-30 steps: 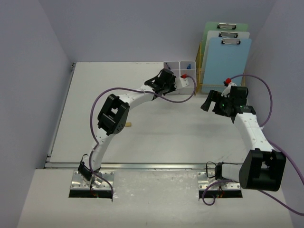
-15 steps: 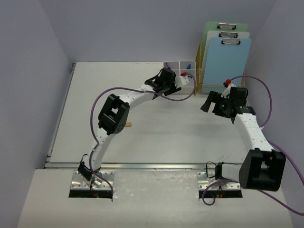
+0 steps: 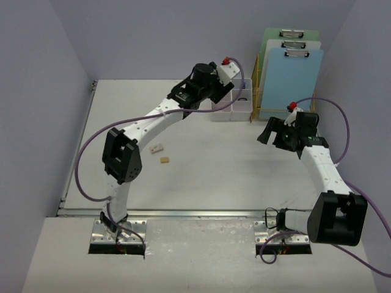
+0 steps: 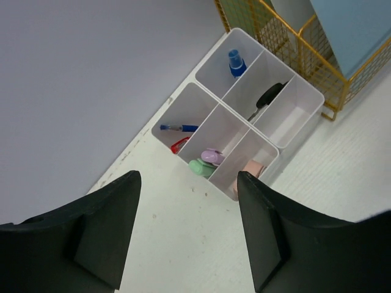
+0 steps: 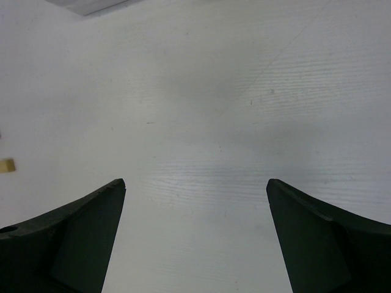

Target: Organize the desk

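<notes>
The white desk (image 3: 214,177) carries a small white piece (image 3: 157,147) and a small tan piece (image 3: 164,160) left of centre. My left gripper (image 3: 198,96) hangs open and empty above the desk, just left of the white compartmented organizer (image 3: 233,105). In the left wrist view its jaws (image 4: 187,177) stand wide apart over bare desk (image 4: 183,244), with the organizer (image 4: 287,131) ahead. My right gripper (image 3: 269,131) is open and empty at the right; its jaws (image 5: 195,182) frame bare desk (image 5: 214,91). The tan piece (image 5: 6,165) shows at that view's left edge.
The organizer holds a blue cap (image 4: 236,61), a black item (image 4: 269,94), a blue pen (image 4: 177,127), a red item (image 4: 179,144), purple (image 4: 212,157), green (image 4: 200,166) and pink (image 4: 253,166) pieces. A gold wire rack (image 4: 287,36) with clipboards (image 3: 293,67) stands to the right of it.
My left arm has risen, its elbow swinging left. This uncovers the small white piece on the desk. The right arm has not moved.
</notes>
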Motion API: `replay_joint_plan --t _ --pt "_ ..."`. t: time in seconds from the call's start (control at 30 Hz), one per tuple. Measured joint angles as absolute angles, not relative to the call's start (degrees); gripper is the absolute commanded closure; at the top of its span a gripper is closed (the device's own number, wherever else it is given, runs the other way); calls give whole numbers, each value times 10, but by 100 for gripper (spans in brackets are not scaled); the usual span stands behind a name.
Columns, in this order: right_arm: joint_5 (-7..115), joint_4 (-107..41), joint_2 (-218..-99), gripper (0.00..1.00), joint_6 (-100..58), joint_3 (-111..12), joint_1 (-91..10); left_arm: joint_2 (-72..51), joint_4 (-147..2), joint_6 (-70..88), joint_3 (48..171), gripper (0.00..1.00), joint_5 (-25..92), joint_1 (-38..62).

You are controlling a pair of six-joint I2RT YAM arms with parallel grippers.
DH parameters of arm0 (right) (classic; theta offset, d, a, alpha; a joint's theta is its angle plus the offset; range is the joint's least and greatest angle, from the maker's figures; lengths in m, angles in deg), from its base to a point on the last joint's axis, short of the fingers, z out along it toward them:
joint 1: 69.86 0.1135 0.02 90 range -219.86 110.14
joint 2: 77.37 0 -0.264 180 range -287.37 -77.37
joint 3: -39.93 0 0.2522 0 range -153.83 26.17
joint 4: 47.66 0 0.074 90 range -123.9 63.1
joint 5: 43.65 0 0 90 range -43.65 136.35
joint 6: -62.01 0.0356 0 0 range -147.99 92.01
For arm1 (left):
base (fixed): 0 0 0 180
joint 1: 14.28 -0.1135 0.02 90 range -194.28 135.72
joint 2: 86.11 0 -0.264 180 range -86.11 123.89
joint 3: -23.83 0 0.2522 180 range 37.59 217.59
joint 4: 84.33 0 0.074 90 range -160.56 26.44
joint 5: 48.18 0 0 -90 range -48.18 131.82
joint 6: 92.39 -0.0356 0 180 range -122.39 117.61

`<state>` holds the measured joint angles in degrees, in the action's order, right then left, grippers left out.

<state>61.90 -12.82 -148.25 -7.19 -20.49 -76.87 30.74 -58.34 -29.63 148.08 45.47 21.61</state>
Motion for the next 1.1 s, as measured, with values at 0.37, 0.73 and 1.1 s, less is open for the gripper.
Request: replay_joint_plan --t 0.37,0.73,1.1 --pt "657 -128 -1465 1 -119 -184 -769 116 -390 -205 1181 47 294 7" --pt "673 -100 -1472 1 -150 -183 -769 110 -341 -283 957 47 351 16" --pt "674 -82 -1473 1 -156 -183 -769 118 -382 -315 975 47 367 11"
